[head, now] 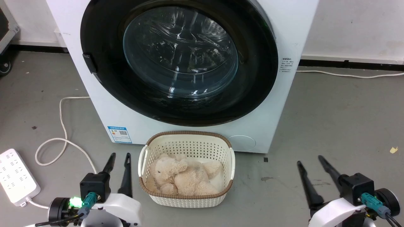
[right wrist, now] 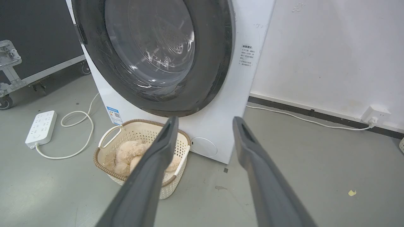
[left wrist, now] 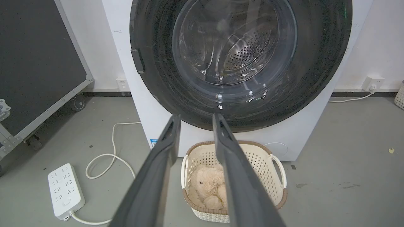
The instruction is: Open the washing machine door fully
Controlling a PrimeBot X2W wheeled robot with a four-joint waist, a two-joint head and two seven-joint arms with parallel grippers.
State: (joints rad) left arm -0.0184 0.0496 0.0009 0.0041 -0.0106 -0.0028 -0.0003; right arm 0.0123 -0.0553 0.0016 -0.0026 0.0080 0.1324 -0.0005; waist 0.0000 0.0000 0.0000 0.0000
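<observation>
Grey floor (head: 341,126) is carrying the washing machine (head: 271,107), and the washing machine door (head: 104,41) is sitting shut against its front. I am holding my left hand (head: 120,155) and right hand (head: 309,159) released and empty, flanking the laundry basket (head: 189,134), probably so the door's swing is staying free.

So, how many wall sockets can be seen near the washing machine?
2. The left wall socket is low on the wall, on the robot's left of the washing machine; the right wall socket is on its other side, with a plug in. Others may be hidden.
</observation>
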